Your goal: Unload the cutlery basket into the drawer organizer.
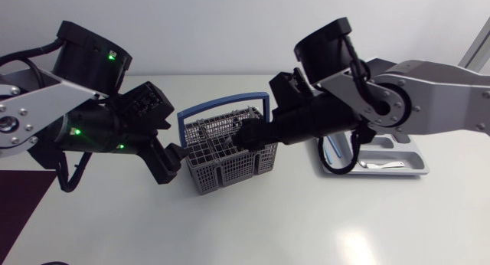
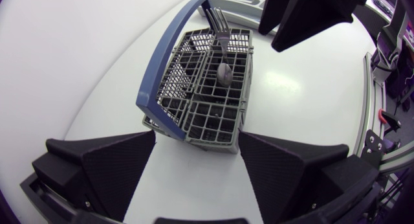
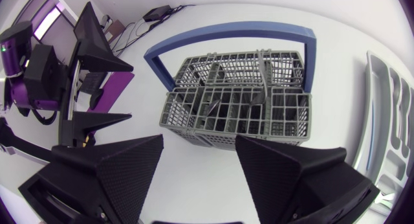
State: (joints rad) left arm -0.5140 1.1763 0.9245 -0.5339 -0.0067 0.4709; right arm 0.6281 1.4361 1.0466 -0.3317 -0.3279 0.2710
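The grey cutlery basket (image 1: pixel 223 159) with a blue handle (image 1: pixel 222 106) stands mid-table. A fork (image 2: pixel 219 28) and a spoon (image 2: pixel 224 74) stand in its front cells; in the right wrist view a grey handle (image 3: pixel 264 74) rises from it. My left gripper (image 1: pixel 170 164) is open at the basket's left end, which lies just ahead of its fingertips (image 2: pixel 197 143). Open too, my right gripper (image 1: pixel 257 138) hangs at the basket's right side with nothing between its fingers (image 3: pixel 199 146). The drawer organizer (image 1: pixel 409 161) lies to the right and holds a piece of cutlery (image 1: pixel 380 165).
A dark purple mat (image 1: pixel 23 204) lies at the table's left front corner. My right arm's silver links (image 1: pixel 429 96) hang over the organizer. Bare white tabletop (image 1: pixel 306 219) stretches in front of the basket.
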